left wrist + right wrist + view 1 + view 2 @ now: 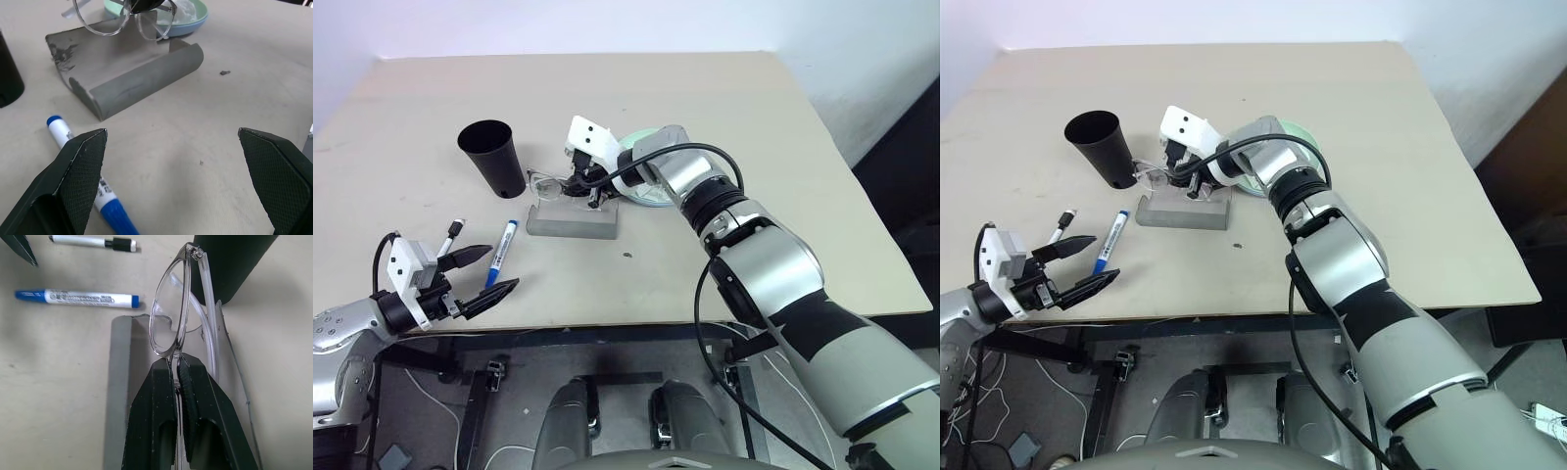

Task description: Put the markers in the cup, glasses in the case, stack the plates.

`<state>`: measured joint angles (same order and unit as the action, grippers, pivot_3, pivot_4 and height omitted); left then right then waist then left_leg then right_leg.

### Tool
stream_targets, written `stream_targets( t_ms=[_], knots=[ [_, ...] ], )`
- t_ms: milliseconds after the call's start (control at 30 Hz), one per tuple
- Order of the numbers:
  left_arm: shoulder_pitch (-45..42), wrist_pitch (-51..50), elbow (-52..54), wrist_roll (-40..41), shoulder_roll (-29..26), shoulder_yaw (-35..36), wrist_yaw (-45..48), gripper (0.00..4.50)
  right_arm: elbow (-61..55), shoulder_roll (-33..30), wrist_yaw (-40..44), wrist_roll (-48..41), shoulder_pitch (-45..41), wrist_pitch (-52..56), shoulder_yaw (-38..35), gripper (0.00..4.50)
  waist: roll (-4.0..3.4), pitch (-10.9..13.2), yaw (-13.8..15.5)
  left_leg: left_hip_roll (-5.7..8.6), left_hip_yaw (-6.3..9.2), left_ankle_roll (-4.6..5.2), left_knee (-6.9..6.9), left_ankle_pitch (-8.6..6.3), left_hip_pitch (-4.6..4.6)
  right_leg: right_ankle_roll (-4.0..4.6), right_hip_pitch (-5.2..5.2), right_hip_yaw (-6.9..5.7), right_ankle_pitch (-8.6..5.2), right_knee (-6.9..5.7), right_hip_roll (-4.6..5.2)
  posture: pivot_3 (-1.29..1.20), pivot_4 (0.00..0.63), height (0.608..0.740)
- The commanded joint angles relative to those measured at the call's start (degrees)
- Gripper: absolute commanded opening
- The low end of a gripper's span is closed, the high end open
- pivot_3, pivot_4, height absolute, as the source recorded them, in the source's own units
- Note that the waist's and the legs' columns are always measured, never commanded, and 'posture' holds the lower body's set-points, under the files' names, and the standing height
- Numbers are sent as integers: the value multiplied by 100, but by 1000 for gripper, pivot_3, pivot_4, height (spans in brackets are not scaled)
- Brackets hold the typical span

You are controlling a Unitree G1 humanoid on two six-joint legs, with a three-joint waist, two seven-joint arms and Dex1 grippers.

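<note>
Two black fingers of the right gripper [177,377] pinch the clear-lensed wire glasses [171,316] above the open flat grey case [572,219]. The left gripper [481,276] hovers spread wide near two markers: a blue-capped one [500,254] and, clearest from the right wrist, a black-capped one [93,241]. One black tapered cup [493,156] stands beside the case.

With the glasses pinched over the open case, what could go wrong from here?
The right gripper holds the glasses by a thin pinch at the bridge, so they may twist or slip. Their arms are folded in behind the lenses, but the glasses may miss the case. The cup stands close and could be knocked.
</note>
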<state>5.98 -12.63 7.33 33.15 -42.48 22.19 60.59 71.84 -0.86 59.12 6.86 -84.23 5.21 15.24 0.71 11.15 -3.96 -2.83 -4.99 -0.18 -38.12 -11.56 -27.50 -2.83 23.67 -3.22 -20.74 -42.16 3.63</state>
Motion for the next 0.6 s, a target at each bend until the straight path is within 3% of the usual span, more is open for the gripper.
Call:
stream_targets(
  t_ms=[33, 200, 467, 600],
  knots=[
    [73, 154, 209, 29, 24, 198, -52, 4500, 67, 97, -29, 229, -92, -102, 64, 20, 0, 0, 1, 0, 0, 0, 0, 0, 0, 0, 0, 0, 0, -1, 0, 0, 150, 681],
    [72, 233, 152, 2, 33, 159, -77, 4500, 128, 198, 311, 478, 3, -3, 208, 20, 0, 0, 2, -1, 1, -2, 0, 5, 1, 0, 0, -1, 0, -6, -1, 0, 150, 681],
    [53, 358, 44, -26, 33, 124, -61, 4500, 225, 284, 92, 853, 135, 74, 386, 20, 3, -2, 0, -2, 4, -8, -1, 10, 7, 1, 0, 0, 0, -15, -1, 0, 150, 681],
    [12, 427, -52, -43, 28, 116, -40, 4500, 281, 329, 7, 685, 35, 483, 142, 20, 6, -4, 0, -2, 6, -15, -1, 9, 10, 1, -1, -1, 0, -18, -1, 0, 150, 681]
  ],
)
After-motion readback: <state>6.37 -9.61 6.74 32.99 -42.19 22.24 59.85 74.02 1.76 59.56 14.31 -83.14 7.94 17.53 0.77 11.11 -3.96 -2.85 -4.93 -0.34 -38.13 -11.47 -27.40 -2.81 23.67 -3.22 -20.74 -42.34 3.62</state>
